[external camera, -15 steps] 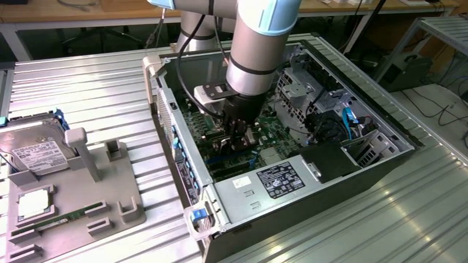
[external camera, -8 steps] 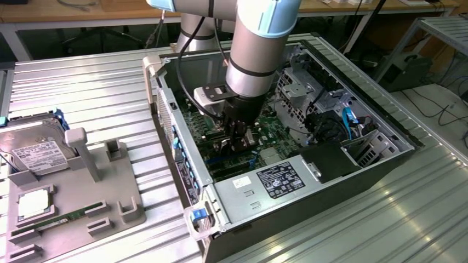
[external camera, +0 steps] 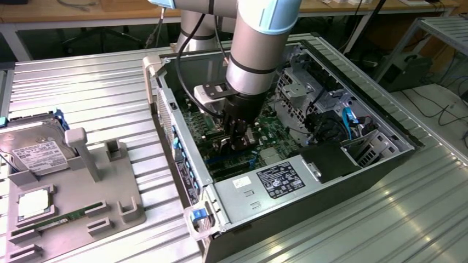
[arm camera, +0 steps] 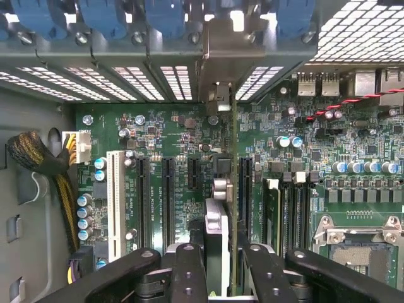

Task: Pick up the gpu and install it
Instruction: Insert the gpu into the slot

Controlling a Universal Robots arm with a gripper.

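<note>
closely, expansion slots (arm camera: 168, 189) flank gpu (arm camera: 233, 145) in hand (arm camera: 224, 268).

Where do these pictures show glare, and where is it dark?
Exterior view: the metal table glares pale at that view's left; the inside of the computer case lies shaded under the arm. Wrist view: the perforated grille burns white; the motherboard is evenly lit.

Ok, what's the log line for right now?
gripper: shut on gpu | gpu: edge-on over motherboard slots, inside case | seated: cannot tell
</note>
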